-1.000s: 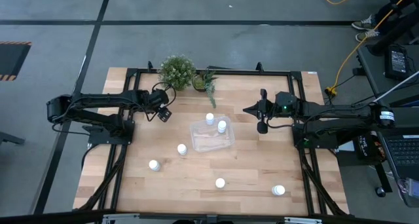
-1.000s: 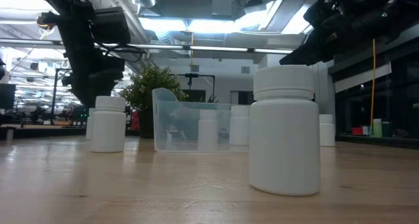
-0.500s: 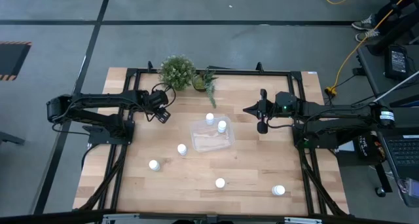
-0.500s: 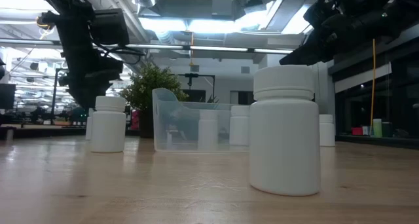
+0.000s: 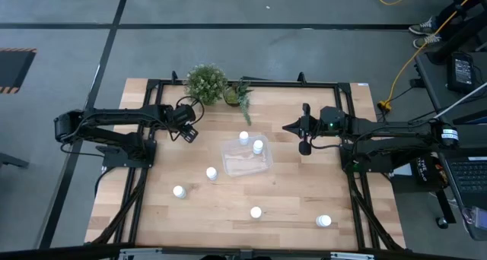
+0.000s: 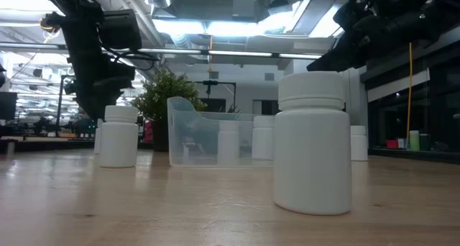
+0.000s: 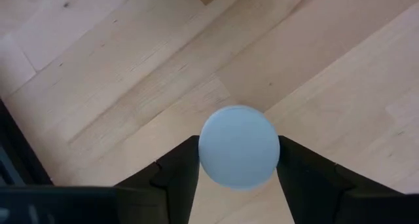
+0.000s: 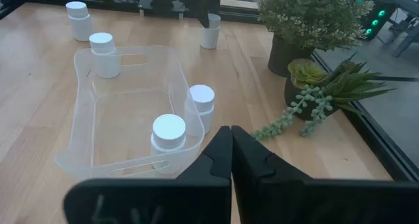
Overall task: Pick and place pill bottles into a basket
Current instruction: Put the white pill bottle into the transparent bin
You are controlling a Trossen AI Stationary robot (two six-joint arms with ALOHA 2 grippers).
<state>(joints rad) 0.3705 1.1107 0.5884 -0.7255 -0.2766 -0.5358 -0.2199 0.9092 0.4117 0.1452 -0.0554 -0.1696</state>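
Your left gripper (image 7: 238,160) is closing its fingers (image 7: 177,168) around a pill bottle (image 7: 238,145), standing on the bench (image 5: 289,191) at the tray's 10 o'clock. Your right gripper (image 8: 230,145) hovers at the tray's 3 o'clock with its fingers (image 8: 216,155) pressed together, holding nothing. The clear tray (image 5: 245,159) sits mid-bench with 1 bottle (image 5: 258,146) inside and another (image 5: 243,137) just beyond its far edge. 4 more bottles stand loose toward 6 o'clock.
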